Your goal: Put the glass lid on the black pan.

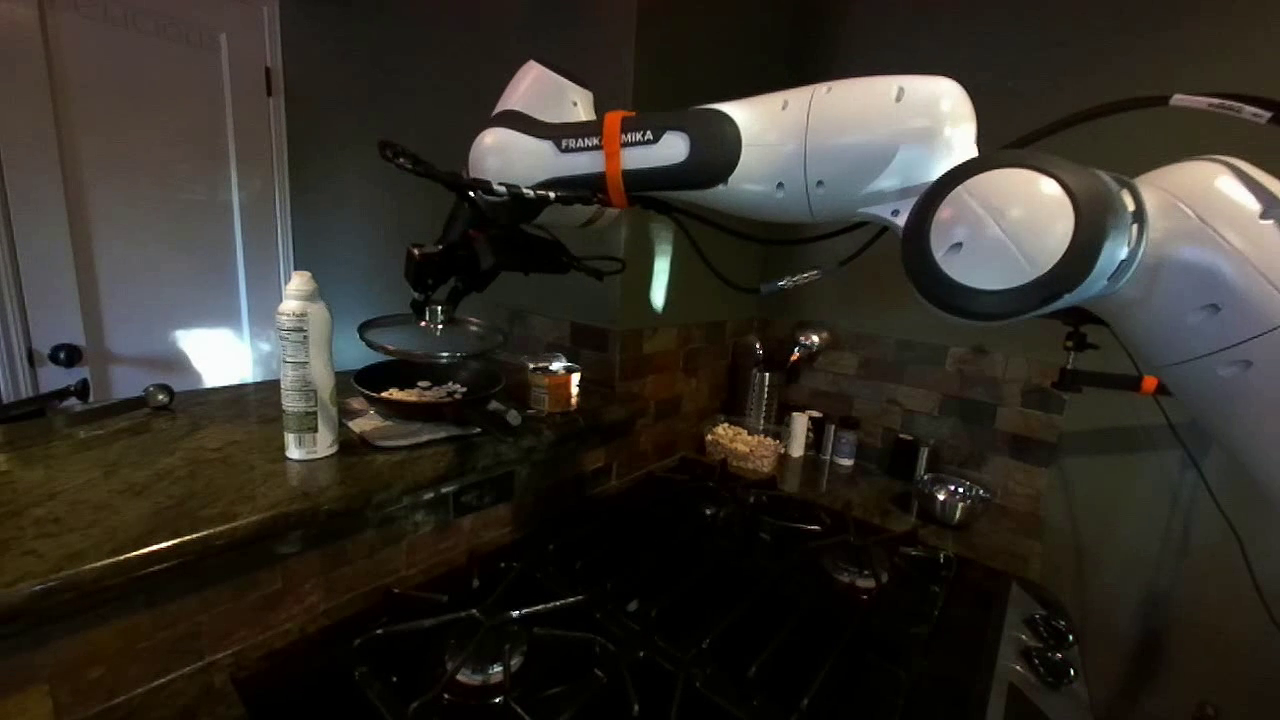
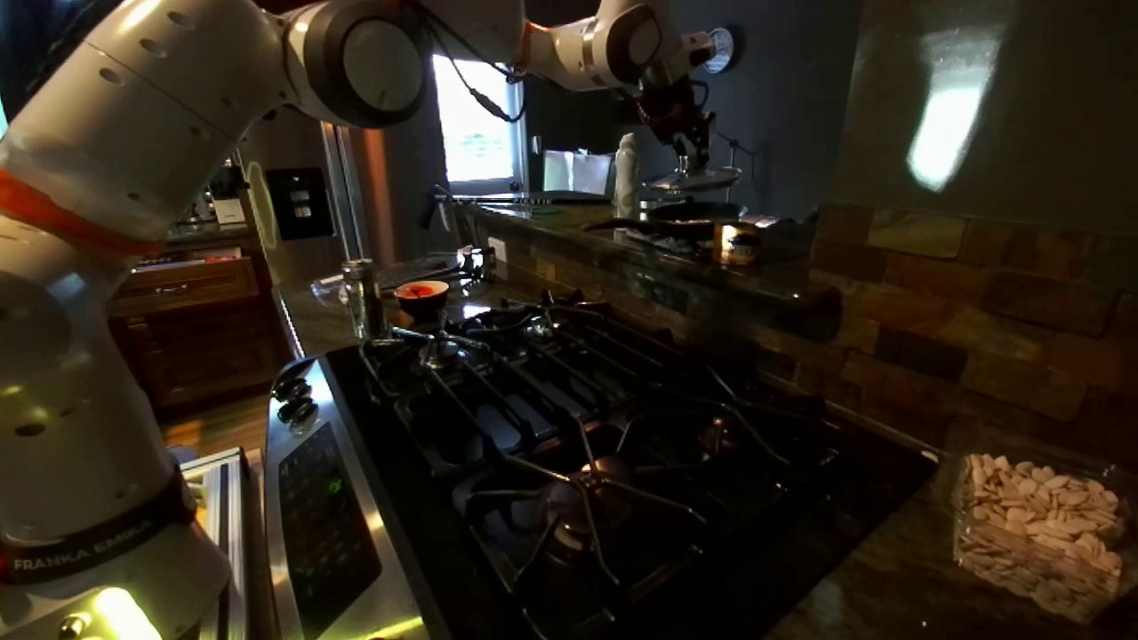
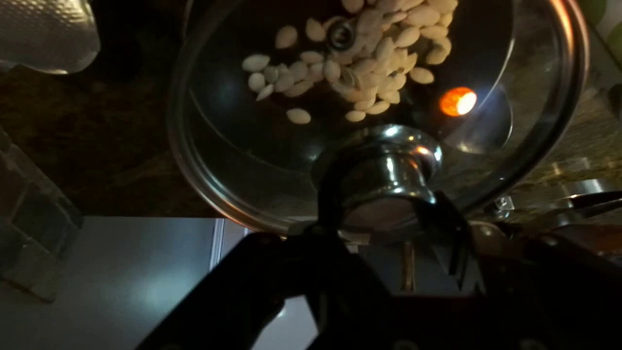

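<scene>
The pincer (image 3: 383, 192) clasps the knob (image 3: 381, 146) of the glass lid (image 1: 432, 338), held over the black pan (image 1: 425, 409) with a gap between. The pan stands near the edge of the bench (image 1: 190, 470) facing the stove (image 1: 690, 600). Lowering looks the step in hand; next should come a level descent, lid centred, though dim light hides the exact alignment.

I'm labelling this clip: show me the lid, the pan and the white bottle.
Lid (image 1: 432, 340): in an exterior view, on its glass.
Pan (image 1: 426, 409): in an exterior view, on its outer wall.
White bottle (image 1: 310, 370): in an exterior view, on its body.
</scene>
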Motion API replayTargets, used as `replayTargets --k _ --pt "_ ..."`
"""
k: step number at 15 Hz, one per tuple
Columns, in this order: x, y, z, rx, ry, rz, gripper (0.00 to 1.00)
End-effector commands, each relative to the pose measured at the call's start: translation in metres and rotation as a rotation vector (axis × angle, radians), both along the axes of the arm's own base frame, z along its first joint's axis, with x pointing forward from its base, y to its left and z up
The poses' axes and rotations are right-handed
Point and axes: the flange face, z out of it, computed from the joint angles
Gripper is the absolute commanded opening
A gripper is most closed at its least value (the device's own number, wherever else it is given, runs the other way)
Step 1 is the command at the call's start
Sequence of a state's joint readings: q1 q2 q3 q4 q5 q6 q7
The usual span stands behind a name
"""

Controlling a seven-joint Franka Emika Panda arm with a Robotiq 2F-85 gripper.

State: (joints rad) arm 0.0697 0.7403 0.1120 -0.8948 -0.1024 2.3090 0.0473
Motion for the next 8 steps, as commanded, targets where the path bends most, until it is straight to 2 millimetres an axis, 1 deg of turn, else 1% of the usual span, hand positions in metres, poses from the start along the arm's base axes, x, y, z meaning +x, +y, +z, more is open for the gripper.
replayTargets --k 1,3,5,8 --pt "0.008 0.011 0.000 -0.005 0.035 0.081 0.23" --pt "0.008 0.013 -0.003 -0.024 0.061 0.092 0.23" --pt "0.010 0.007 -0.007 -0.031 0.075 0.077 0.23" --pt "0.013 0.005 -0.014 -0.032 0.078 0.074 0.23"
